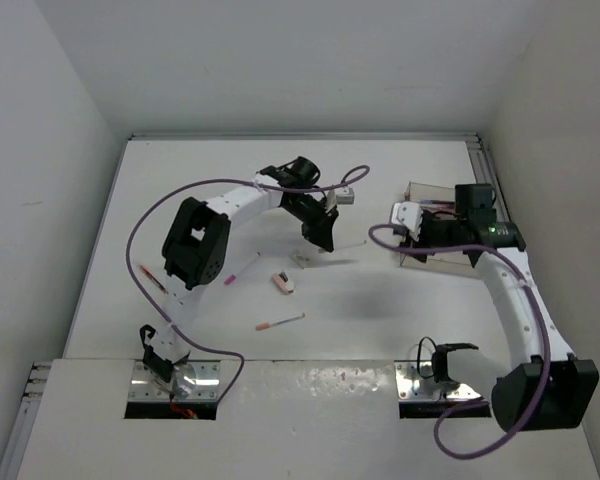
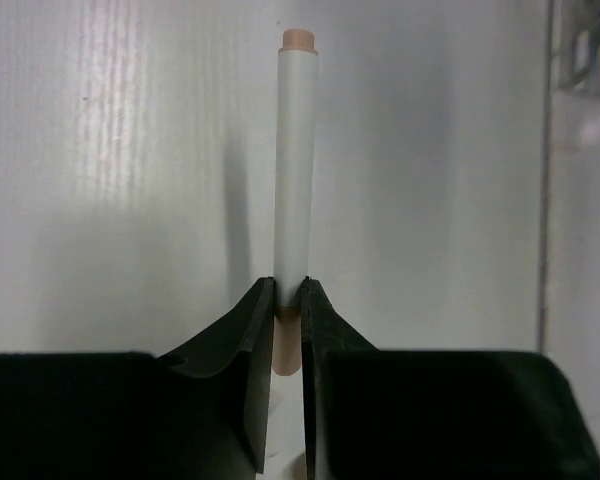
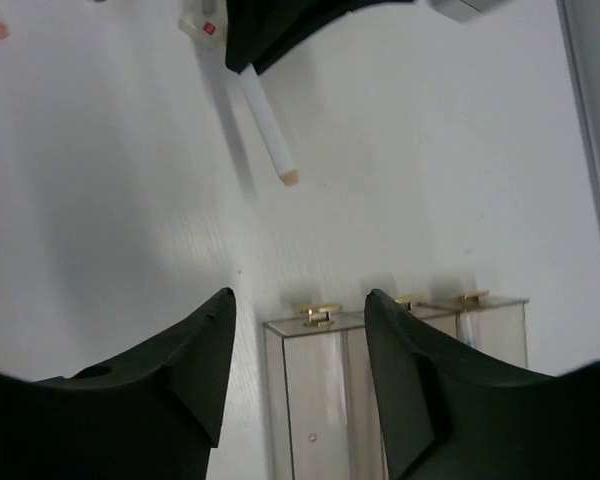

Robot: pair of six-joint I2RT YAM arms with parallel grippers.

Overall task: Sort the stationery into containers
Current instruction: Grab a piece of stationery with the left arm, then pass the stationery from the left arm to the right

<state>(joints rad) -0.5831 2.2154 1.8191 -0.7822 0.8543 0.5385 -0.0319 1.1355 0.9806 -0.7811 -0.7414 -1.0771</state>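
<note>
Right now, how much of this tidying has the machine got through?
Partway, I'd guess. Done: some reddish pens seem to lie in the clear plastic divided box. In hand: the left pincer grips a white pen with a peach end; the right pincer hangs open above the box. Left: three thin pens and a small pinkish-white eraser lie loose on the white table.

Bare surface (image 1: 380, 295) lies open between the left gripper (image 2: 287, 297), its held pen (image 2: 295, 170) jutting forward, and the box (image 3: 315, 400). The right gripper (image 3: 298, 308), jaws apart, hangs over the box and blocks access from above. An eraser (image 1: 283, 283) and loose pens (image 1: 280, 322) clutter the surface left of centre.
</note>
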